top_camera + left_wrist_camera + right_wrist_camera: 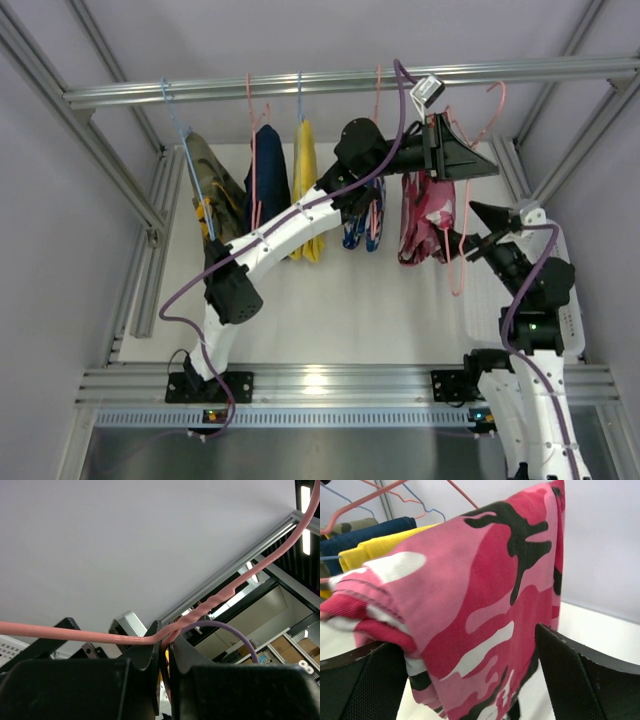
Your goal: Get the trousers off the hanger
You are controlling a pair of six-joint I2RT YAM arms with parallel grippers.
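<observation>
Closest to the lens, right hand (462,637), its two black fingers spread wide on either side of the red-pink camouflage trousers (485,580), bracketing the cloth without pinching it; judged ready to close and pull.

Beyond that, largest first. Aluminium rail (300,85) across the top, carrying a row of hangers. White desk (330,310) below. Left arm (270,235) stretched up and across toward the rail. Right arm (530,290) raised from the near edge toward the hanging cloth.

Red-pink camouflage trousers folded over what looks like the bar of the pink hanger (75,632), hanging free, well above the desk. Blue printed trousers (362,225) just beside, partly hidden behind the left arm, on a hanger of their own. Yellow garment (305,180) and navy garment (268,165) further left, no part of this step.

Left hand (164,637) clamped on the pink hanger's wire just below its twisted neck, most likely to steady it so the cloth slides off instead of dragging the hanger along. Cannot tell whether the hook rests on the rail.
</observation>
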